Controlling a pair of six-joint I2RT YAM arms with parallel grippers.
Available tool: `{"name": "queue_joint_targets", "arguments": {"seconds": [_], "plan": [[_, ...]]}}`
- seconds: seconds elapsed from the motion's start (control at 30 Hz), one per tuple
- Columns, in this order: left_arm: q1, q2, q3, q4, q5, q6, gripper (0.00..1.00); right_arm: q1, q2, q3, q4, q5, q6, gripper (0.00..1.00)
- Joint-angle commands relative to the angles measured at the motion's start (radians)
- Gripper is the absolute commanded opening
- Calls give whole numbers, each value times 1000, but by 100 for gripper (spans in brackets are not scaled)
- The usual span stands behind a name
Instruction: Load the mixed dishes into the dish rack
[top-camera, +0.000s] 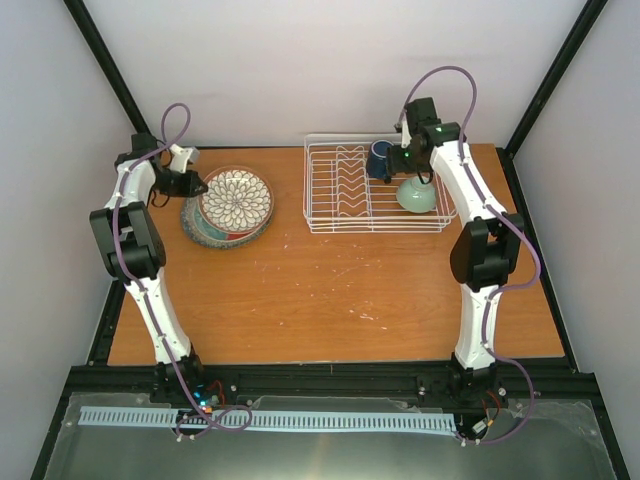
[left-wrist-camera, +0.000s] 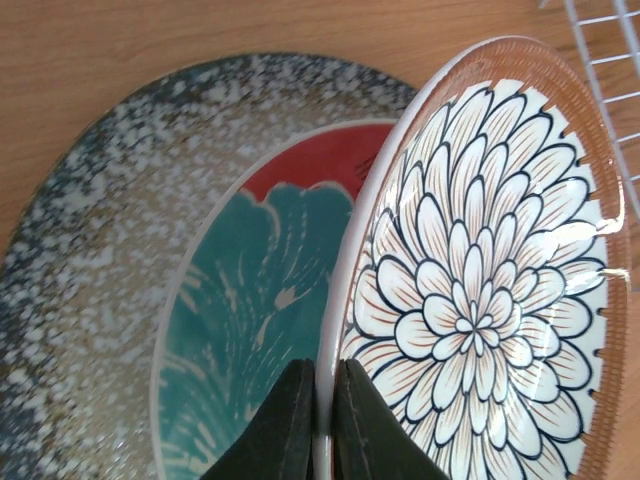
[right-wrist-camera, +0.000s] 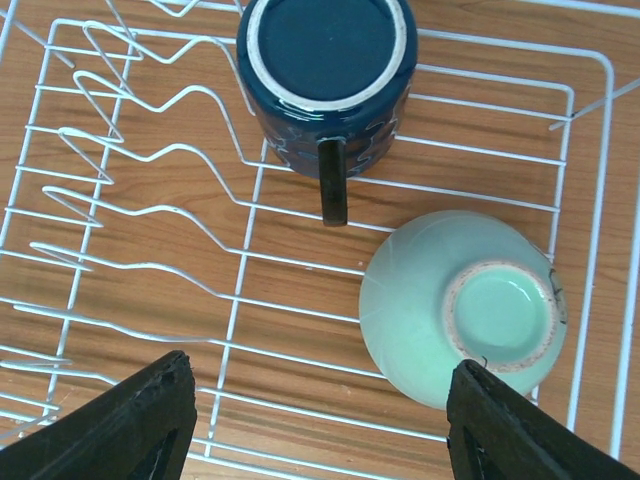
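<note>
The left claw (left-wrist-camera: 322, 378) has its two dark fingers pressed together on the near rim of a round ceramic plate with a red-brown rim and a blue-outlined petal pattern (left-wrist-camera: 470, 300). The plate is pinched at its edge and tilts up, with its patterned face to the right of the fingers. To the left of the fingers and beneath that plate lies a pale teal plate with a red patch (left-wrist-camera: 250, 300). It rests inside a large speckled grey-beige plate (left-wrist-camera: 90, 260), which sits flat on the wooden table (top-camera: 330, 290).

The right claw (right-wrist-camera: 320, 430) hangs with its fingers spread wide, holding nothing, above a white wire rectangular dish rack (top-camera: 375, 228). Straight ahead of this claw, a dark blue ceramic mug (right-wrist-camera: 325, 70) stands upside down in the rack, its handle pointing back toward the claw. Just ahead of the claw's right finger, a small pale green bowl (right-wrist-camera: 450, 300) also sits upside down on the wires. That finger does not touch the bowl. The rack's upright plate prongs lie ahead and to the left of the claw.
</note>
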Motion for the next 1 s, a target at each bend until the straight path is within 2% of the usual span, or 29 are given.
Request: {"name": "queue_joint_targets", "arguments": {"seconds": [0.0, 0.23, 0.77, 0.97], "plan": [[-1, -19, 5, 24, 181, 65, 1, 7, 21, 29, 10, -49, -6, 69], [37, 3, -23, 64, 350, 107, 1, 8, 38, 27, 21, -94, -3, 68], [59, -50, 5, 107, 456, 123, 1, 8, 59, 17, 62, -209, 5, 68], [60, -46, 32, 138, 554, 122, 1, 8, 43, -21, 112, -342, -2, 68]]}}
